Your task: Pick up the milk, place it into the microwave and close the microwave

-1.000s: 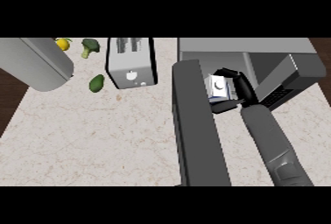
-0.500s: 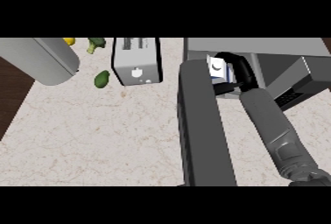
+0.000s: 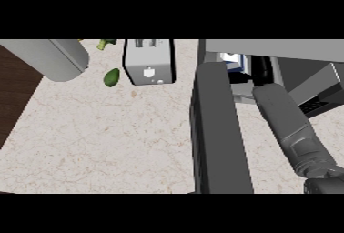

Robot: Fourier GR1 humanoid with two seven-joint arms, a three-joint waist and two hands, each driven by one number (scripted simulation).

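Along the far left edge, saw a dark brown wooden strip [image 3: 12,95] bordering the pale speckled stone counter [image 3: 101,136]. Just right of that, at the top, noted a large smooth grey rounded body [image 3: 47,57] lying across the counter's corner; could not tell what it was. Near its lower right end found a small green oval vegetable [image 3: 111,77], apart from it, with a darker green stalky vegetable [image 3: 104,44] higher up, cut by the view's top. Next, near the oval vegetable, saw a boxy silver toaster [image 3: 149,61] with slots showing on top. Past a bare stretch of counter, met the dark grey microwave door [image 3: 218,136], standing wide open and reaching down towards the view's lower edge. Right behind the door's upper end, in the mouth of the grey box-shaped microwave [image 3: 269,45], spotted the white-and-blue milk carton [image 3: 230,59], only partly visible. Found the black right hand [image 3: 259,72] grasping it, dark fingers curled against the carton's lower and right sides, the hand also within the opening. Traced the grey right forearm [image 3: 289,127] from the hand down to the lower right corner. Farthest right, made out a dark control panel [image 3: 314,105] on the microwave's front.
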